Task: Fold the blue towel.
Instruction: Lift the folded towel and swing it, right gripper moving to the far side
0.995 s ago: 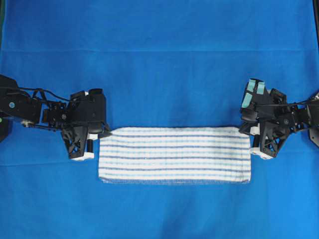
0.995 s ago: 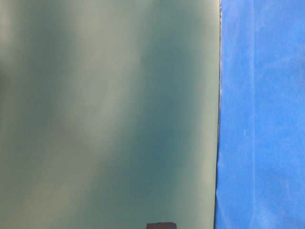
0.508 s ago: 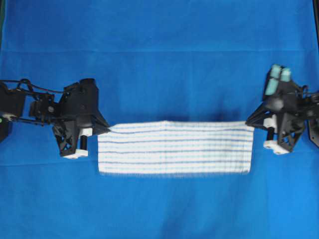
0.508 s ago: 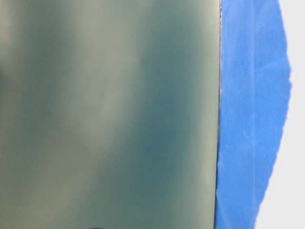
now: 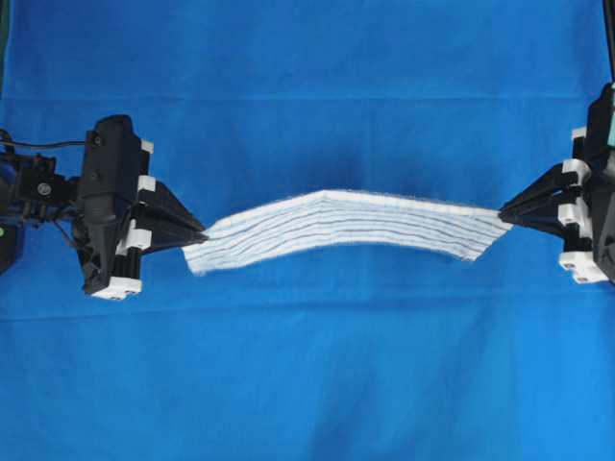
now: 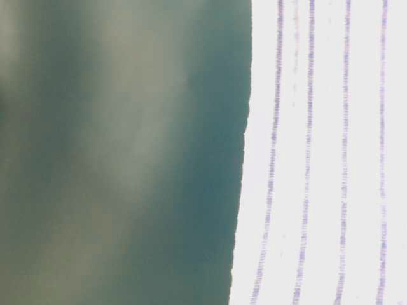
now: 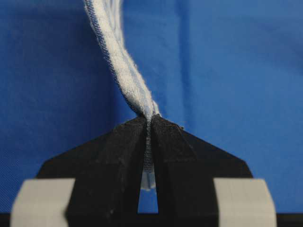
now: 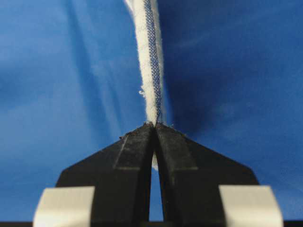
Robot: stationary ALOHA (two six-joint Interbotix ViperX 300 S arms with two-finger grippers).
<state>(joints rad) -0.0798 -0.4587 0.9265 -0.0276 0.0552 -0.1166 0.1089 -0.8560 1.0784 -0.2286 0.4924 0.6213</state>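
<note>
The blue towel (image 5: 346, 223), white with thin blue stripes and folded into a long strip, hangs stretched in the air between the two grippers, casting a shadow on the cloth below. My left gripper (image 5: 199, 233) is shut on its left end; in the left wrist view the cloth (image 7: 124, 71) runs out from the pinched jaws of that gripper (image 7: 148, 120). My right gripper (image 5: 504, 211) is shut on the right end, and the towel's edge (image 8: 150, 56) rises from this gripper (image 8: 155, 124). In the table-level view the towel (image 6: 324, 152) fills the right side.
A plain blue table covering (image 5: 307, 384) lies under everything. The left arm (image 5: 106, 219) stands at the left edge and the right arm (image 5: 591, 216) at the right edge. A blurred greenish surface (image 6: 121, 152) fills the left of the table-level view.
Both grippers have lifted the towel off the table and moved apart. It lay flat as a wide band; now it hangs stretched and seen nearly edge-on.
</note>
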